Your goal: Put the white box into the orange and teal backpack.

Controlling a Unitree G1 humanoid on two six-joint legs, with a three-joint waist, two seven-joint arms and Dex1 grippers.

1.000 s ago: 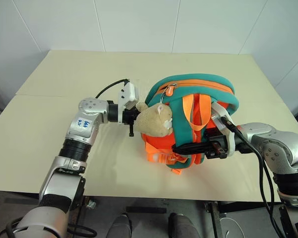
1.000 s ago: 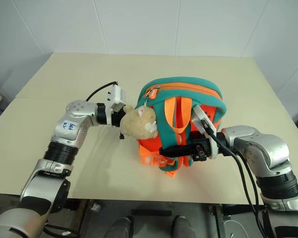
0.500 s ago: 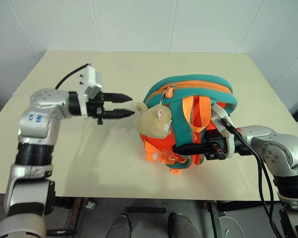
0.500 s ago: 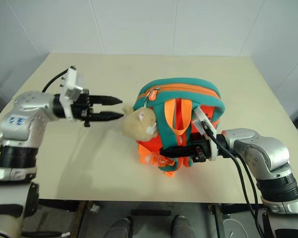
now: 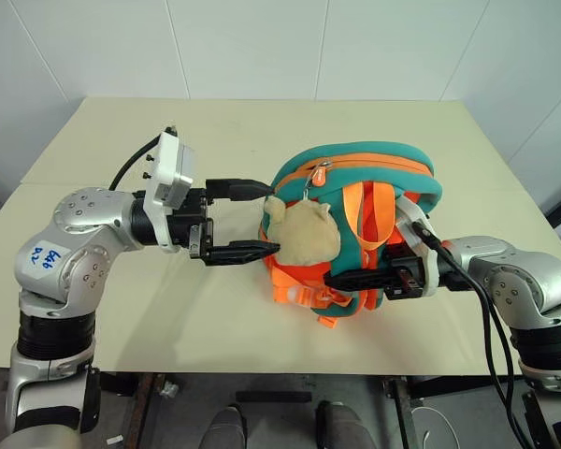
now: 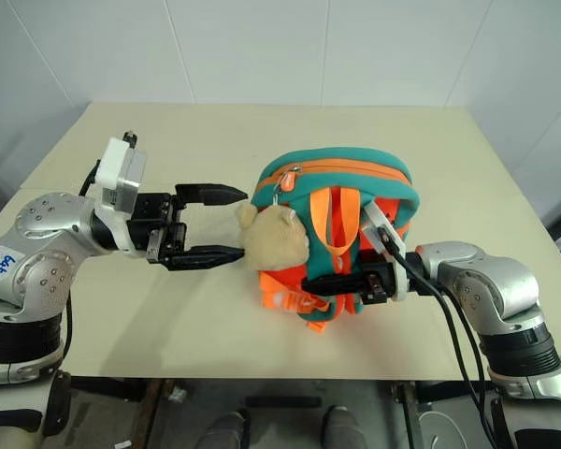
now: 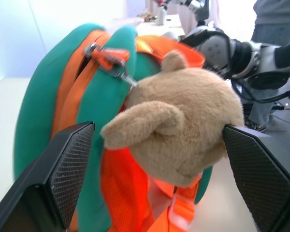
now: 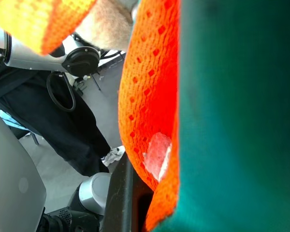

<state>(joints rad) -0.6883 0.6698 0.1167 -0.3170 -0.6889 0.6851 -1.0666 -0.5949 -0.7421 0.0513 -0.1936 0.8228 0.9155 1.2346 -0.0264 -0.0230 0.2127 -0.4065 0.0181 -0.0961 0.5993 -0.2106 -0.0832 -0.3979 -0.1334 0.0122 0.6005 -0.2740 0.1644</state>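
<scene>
Backpack (image 5: 355, 168) standing on table (image 5: 122, 140), left gripper (image 5: 257, 219) spread wide beside plush charm (image 5: 304, 234), right gripper (image 5: 341, 278) clamped on backpack's strap

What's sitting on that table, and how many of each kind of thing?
Orange and teal backpack: 1
Tan plush hamster charm, hanging on the backpack: 1
Total: 2 things on the table
</scene>
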